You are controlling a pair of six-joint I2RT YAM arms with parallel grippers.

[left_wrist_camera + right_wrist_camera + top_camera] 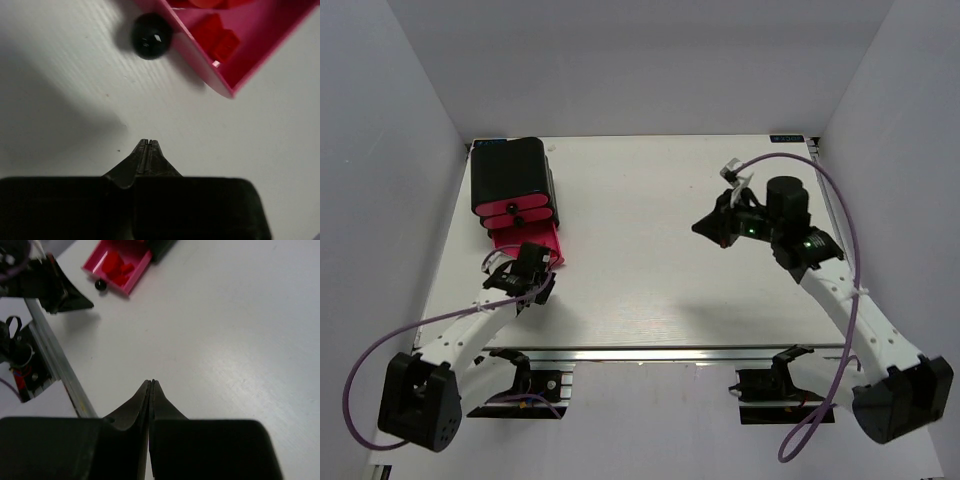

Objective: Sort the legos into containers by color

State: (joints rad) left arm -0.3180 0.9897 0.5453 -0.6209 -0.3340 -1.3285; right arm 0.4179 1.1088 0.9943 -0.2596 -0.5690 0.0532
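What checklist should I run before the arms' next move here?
1. Left gripper shut, holding nothing: ok.
2. Right gripper shut, holding nothing: ok.
3. Bottom magenta-pink plastic drawer open, small red plastic bricks inside: ok.
4. Drawer's round black knob apart from the left gripper: ok.
5. Other colours sorted: cannot tell; upper drawers in the glossy black housing look closed.
6. Loose bricks on the white table: none visible, ok.

High rear overview, two wrist close-ups; pink drawer (523, 239) in all.
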